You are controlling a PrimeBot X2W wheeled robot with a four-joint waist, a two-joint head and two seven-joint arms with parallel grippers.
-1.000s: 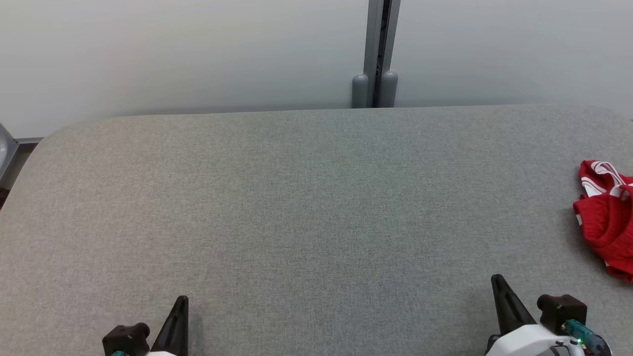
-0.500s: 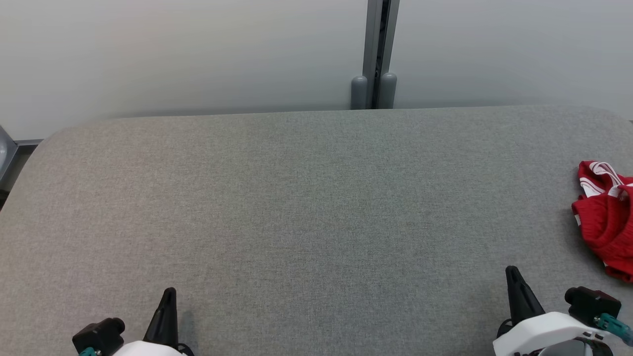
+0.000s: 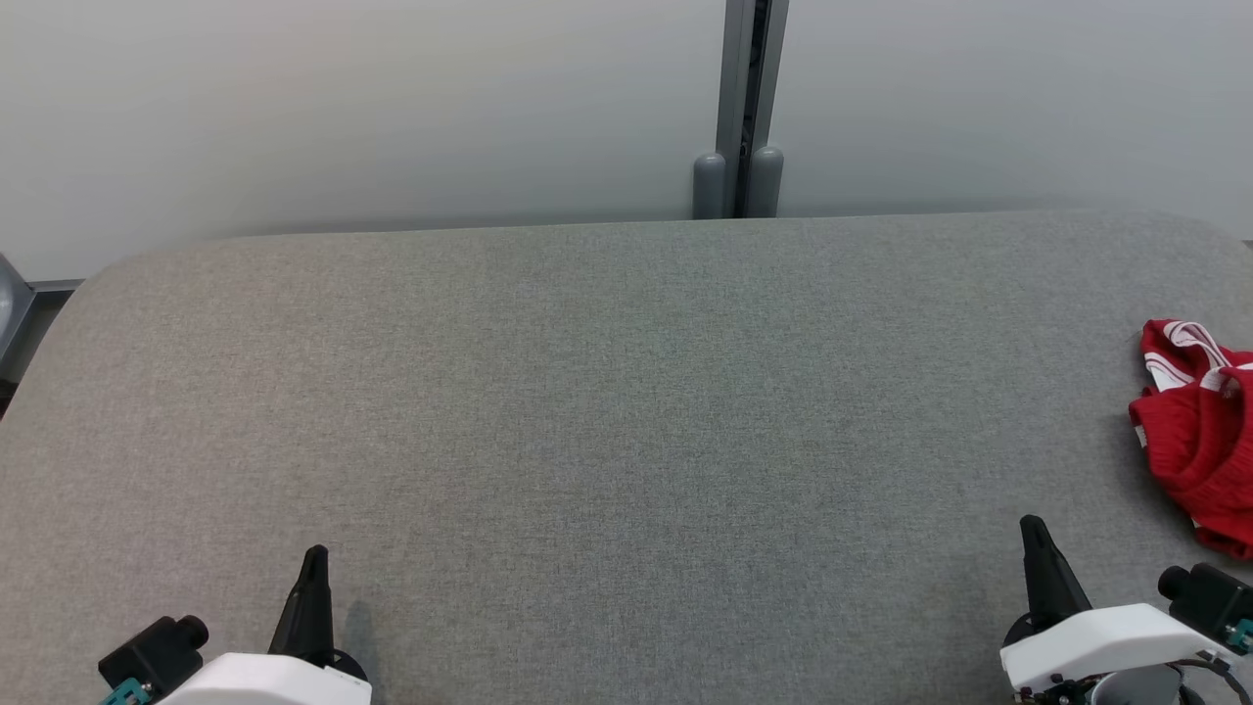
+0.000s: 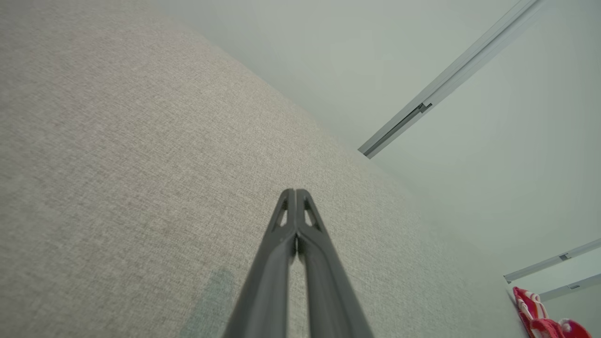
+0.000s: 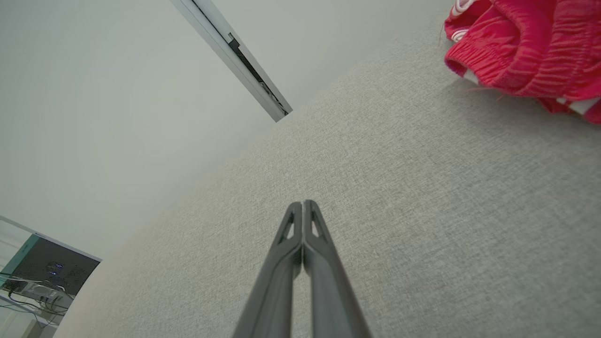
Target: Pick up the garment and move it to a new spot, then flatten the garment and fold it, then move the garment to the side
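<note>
The garment is a crumpled red knit piece with white stripes, lying at the far right edge of the grey table. It also appears in the right wrist view, garment, at the top right, and small in the left wrist view, garment. My right gripper stands at the lower right, shut and empty, a short way to the left of and nearer than the garment. My left gripper is at the lower left, shut and empty, far from the garment. Both wrist views show the fingers pressed together: left gripper, right gripper.
A pale wall runs behind the table, with a grey vertical post at its middle. The table's far edge is rounded at both corners. A shelf with equipment shows in the right wrist view.
Both grippers have moved outward: the left one leftward and a little forward, the right one rightward toward the garment. The garment has not moved.
</note>
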